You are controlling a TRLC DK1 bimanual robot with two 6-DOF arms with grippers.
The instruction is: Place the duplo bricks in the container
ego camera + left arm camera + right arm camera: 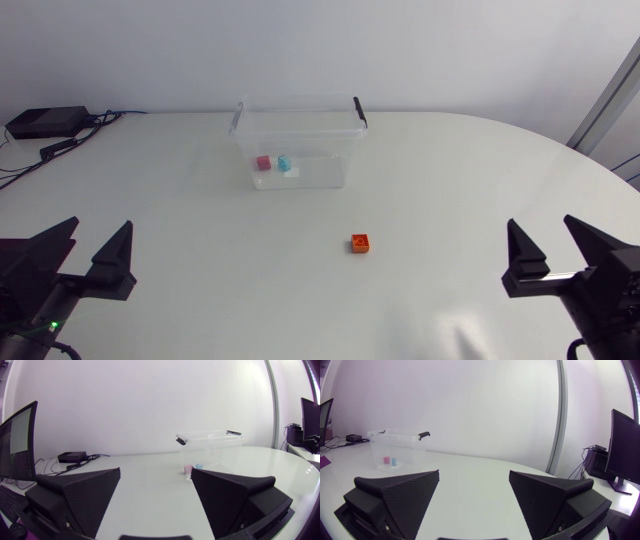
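Observation:
An orange duplo brick (361, 243) lies on the white table, in front of and slightly right of the clear plastic container (298, 130). Inside the container sit a pink brick (264, 162) and a light blue brick (284, 162); the same pink brick (188, 469) (385, 460) and blue brick (198, 466) (393, 461) show through its wall in both wrist views. My left gripper (87, 251) stands open near the front left edge, holding nothing. My right gripper (557, 248) stands open at the front right, well right of the orange brick, also holding nothing.
A black box (45, 122) with cables lies at the table's back left corner. The container (210, 445) (395, 447) has black handle clips (359, 111) on its rim. Apart from the orange brick, bare table surface (220, 260) stretches between the two grippers.

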